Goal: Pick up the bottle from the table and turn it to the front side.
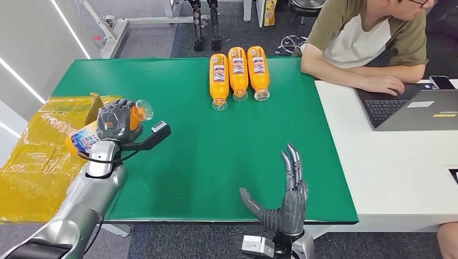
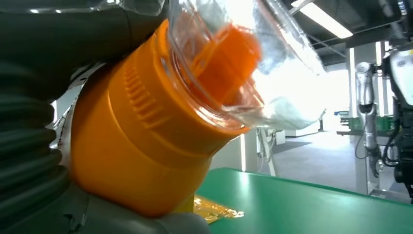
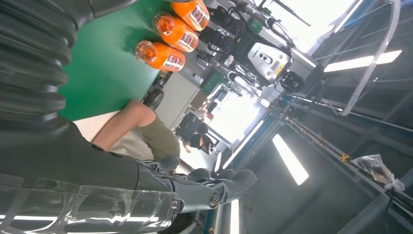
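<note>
Gripped in the robot's left hand, the bottle hangs lifted over the table's left edge, lying roughly sideways, its clear cap toward the table's middle and its base out over the yellow plastic sheet. Dark fingers wrap its orange body; the left wrist view looks straight along the bottle's ribbed neck into the transparent cap. Judged from this, the pickup is done and the turning is the step in hand. The blue-and-white label shows only partly past the fingers, so the next move probably calls for rolling the wrist until that label faces forward, without loosening the grasp. The right hand stands at the near table edge, fingers straight and apart, holding nothing. Farther off, three more bottles lie side by side on the green table, and a person works at a laptop on the white desk beside it.
</note>
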You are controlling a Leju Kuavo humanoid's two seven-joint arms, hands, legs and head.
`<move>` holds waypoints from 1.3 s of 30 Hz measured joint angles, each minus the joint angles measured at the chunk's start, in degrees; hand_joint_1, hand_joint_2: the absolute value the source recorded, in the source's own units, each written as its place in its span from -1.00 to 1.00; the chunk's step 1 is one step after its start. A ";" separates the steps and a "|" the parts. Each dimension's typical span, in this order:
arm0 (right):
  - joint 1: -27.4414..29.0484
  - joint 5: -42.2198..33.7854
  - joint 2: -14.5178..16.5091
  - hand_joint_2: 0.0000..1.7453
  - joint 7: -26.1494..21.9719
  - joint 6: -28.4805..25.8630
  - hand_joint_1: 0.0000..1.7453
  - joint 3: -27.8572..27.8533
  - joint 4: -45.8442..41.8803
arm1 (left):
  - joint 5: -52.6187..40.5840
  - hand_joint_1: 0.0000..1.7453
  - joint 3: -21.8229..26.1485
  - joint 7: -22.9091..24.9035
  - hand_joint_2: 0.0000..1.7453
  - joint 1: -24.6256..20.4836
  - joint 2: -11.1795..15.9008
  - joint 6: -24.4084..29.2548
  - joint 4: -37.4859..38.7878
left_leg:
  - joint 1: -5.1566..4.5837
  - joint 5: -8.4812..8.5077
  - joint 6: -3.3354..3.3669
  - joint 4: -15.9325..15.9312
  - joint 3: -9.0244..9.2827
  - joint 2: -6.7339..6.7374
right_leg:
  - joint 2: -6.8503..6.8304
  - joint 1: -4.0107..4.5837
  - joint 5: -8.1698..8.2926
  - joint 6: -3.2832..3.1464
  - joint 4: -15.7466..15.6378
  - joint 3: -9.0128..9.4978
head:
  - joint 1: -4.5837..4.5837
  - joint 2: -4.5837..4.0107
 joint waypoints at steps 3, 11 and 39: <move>0.10 -0.19 0.00 1.00 -0.04 0.00 -1.00 -0.07 -0.21 | -0.04 1.00 -0.82 1.20 1.00 -0.83 0.45 -2.49 1.66 | 0.00 -0.01 -0.01 -0.01 0.00 0.00 | 0.00 0.00 0.00 0.00 0.00 0.00 | 0.00 0.00; -0.62 -1.68 0.00 1.00 -0.06 0.00 -1.00 0.17 1.01 | -0.04 1.00 -7.99 4.15 1.00 -0.95 3.93 -13.07 5.52 | 0.02 -0.01 -0.03 -0.03 0.00 0.05 | 0.02 0.01 0.00 -0.01 0.05 -0.01 | -0.01 0.00; -6.76 -3.58 0.09 1.00 3.03 0.02 -1.00 4.78 7.44 | 1.34 -1.00 -20.24 -5.97 1.00 -1.98 7.15 -23.47 9.01 | 0.00 0.04 -0.09 -0.07 0.26 0.00 | -0.04 0.00 0.04 -0.06 0.07 0.23 | 0.00 0.00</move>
